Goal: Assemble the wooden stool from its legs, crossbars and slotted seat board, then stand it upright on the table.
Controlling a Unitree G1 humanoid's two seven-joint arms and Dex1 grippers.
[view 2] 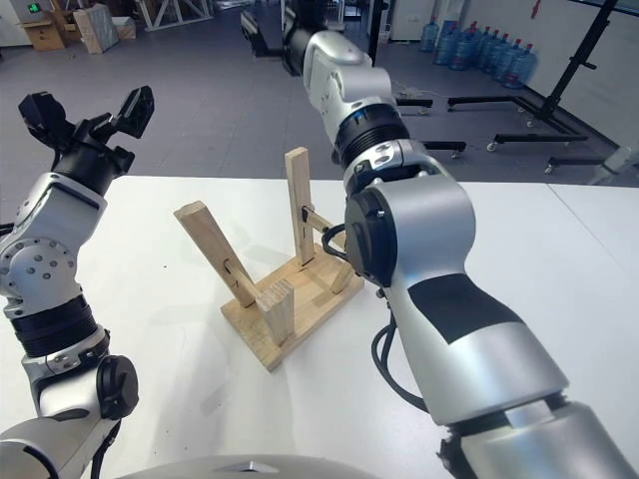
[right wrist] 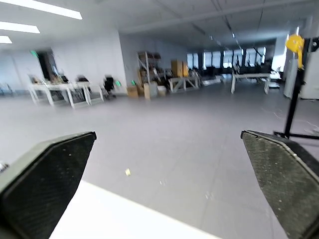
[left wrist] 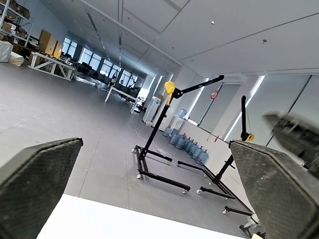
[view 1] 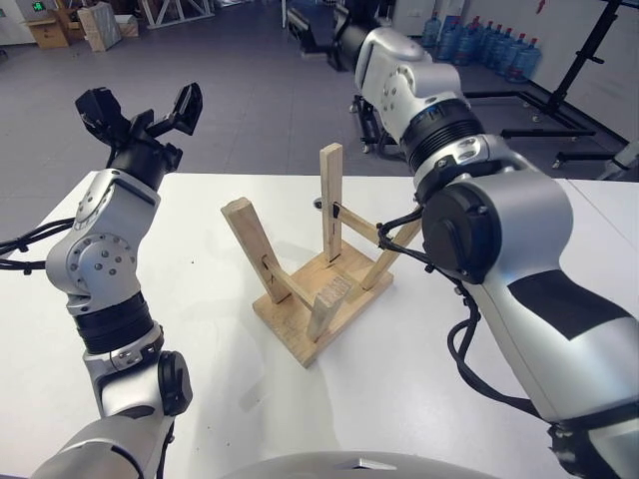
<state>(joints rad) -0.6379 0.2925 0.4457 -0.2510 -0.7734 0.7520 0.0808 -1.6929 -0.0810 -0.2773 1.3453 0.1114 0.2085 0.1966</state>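
The wooden stool (view 1: 300, 334) lies upside down mid-table, its slotted seat board flat on the white table (view 1: 170, 299). Its legs point up: one leaning at the left (view 1: 258, 247), a tall one at the back (view 1: 330, 200), a short one in front (view 1: 327, 304) and one on the right (view 1: 389, 254). A crossbar (view 1: 359, 225) joins the back and right legs. My left gripper (view 1: 142, 105) is raised above the table's far left corner, open and holding nothing, away from the stool. My right gripper (right wrist: 164, 184) is open too, looking out over the far table edge.
Beyond the table's far edge lies grey workshop floor. Blue water bottles (view 1: 479, 45) and black metal stands (view 1: 569, 80) are at the back right, and boxes (view 1: 90, 25) at the back left. My right arm (view 1: 499, 230) rises close beside the stool's right side.
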